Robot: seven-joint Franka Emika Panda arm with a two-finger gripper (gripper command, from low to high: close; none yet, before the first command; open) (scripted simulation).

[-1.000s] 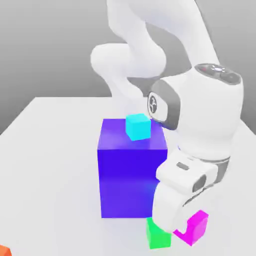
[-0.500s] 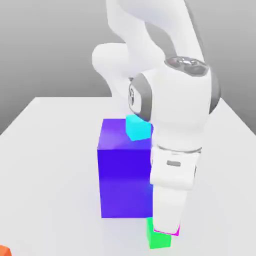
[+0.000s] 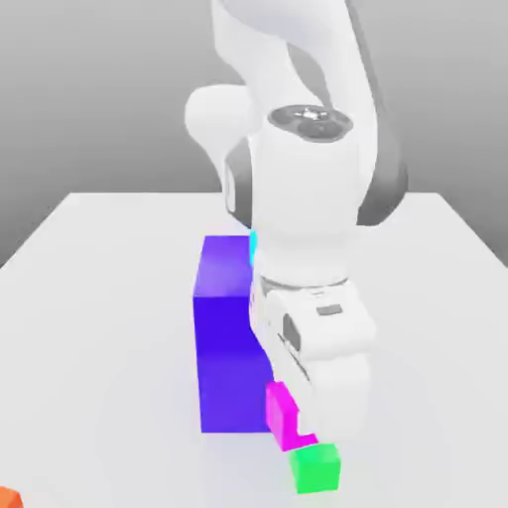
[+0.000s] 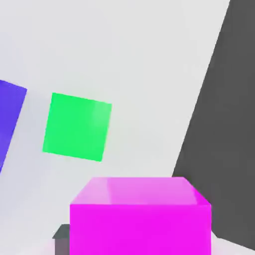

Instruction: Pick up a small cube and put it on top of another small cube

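Glossy white arm [image 3: 308, 198], grey joints

Looking down from the hand, the magenta-pink small cube [image 4: 139, 216] sits big and close up front, top face and one side face both showing. Past it, down on the pale tabletop [image 4: 149, 64], there's the green cube [image 4: 75, 127], a bit rotated and well apart from the pink one. A blue-violet block [image 4: 9, 117] pokes in beside the green. Dark area [image 4: 226, 109] off the table's edge.
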